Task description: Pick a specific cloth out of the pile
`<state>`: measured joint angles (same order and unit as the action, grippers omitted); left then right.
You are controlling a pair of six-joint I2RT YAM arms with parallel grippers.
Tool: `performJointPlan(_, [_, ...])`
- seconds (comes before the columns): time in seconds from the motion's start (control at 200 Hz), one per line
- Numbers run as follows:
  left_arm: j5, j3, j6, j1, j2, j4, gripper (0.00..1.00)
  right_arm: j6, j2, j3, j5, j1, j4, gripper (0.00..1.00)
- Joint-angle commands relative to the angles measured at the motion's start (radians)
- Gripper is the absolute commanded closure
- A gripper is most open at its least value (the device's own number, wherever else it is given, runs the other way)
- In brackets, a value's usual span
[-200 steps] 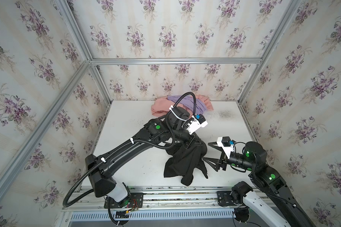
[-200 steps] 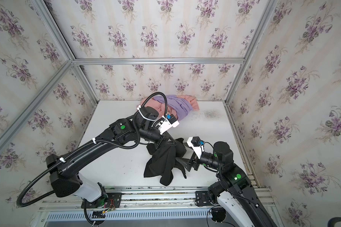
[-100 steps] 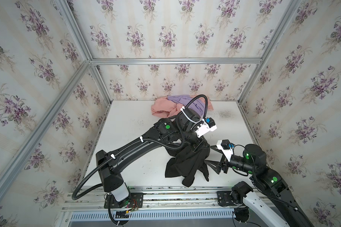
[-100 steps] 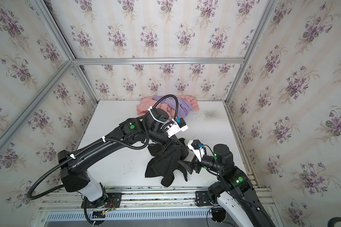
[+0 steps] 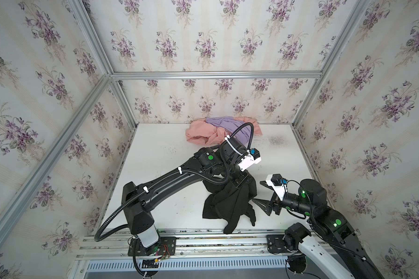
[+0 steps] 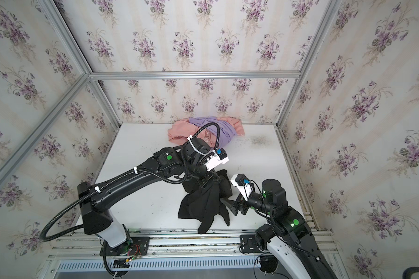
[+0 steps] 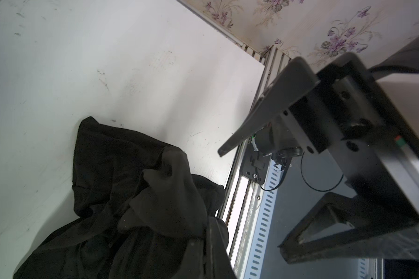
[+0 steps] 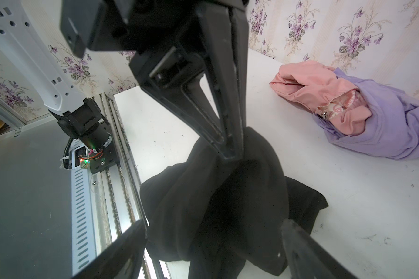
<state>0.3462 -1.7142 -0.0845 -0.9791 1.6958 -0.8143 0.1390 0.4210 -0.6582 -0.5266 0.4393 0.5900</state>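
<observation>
The black cloth (image 5: 228, 205) (image 6: 203, 205) hangs bunched from my left gripper (image 5: 238, 186) (image 8: 230, 154), which is shut on its upper fold. Its lower part lies crumpled on the white table (image 5: 160, 169), and one tail reaches the front edge. In the right wrist view the cloth (image 7: 131, 193) fills the space under the fingers. My right gripper (image 5: 258, 192) (image 7: 252, 200) stands open just right of the cloth, level with it, holding nothing. The pile (image 5: 218, 131) (image 6: 203, 132) of salmon-pink (image 8: 307, 84) and lavender (image 8: 385, 125) fabric lies at the back wall, apart from the black cloth (image 8: 228, 205).
Metal rails (image 5: 203, 239) run along the table's front edge, where both arm bases are bolted. Flowered walls with aluminium posts (image 5: 302, 116) close the table at the back and both sides. A dark smudge (image 5: 275, 140) marks the table at the back right.
My left arm has swung right and a little toward the front, carrying the black cloth with it. The right gripper has hardly moved and stays open.
</observation>
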Motion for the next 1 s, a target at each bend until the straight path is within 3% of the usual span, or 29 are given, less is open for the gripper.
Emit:
performJointPlan(0.0, [-0.033, 0.032, -0.017, 0.005, -0.01, 0.035, 1.0, 0.008, -0.001, 0.003, 0.004, 0.001, -0.014, 0.1])
performJointPlan(0.645, [-0.061, 0.496, -0.209, 0.188, -0.228, 0.291, 1.0, -0.024, 0.016, 0.005, 0.021, 0.001, -0.038, 0.12])
performJointPlan(0.81, [-0.062, 0.628, -0.264, 0.252, -0.265, 0.319, 1.0, -0.154, 0.034, 0.03, 0.02, 0.001, -0.139, 0.19])
performJointPlan(0.999, [-0.066, 0.743, -0.323, 0.3, -0.289, 0.379, 1.0, -0.344, 0.052, 0.083, 0.007, 0.001, -0.261, 0.19])
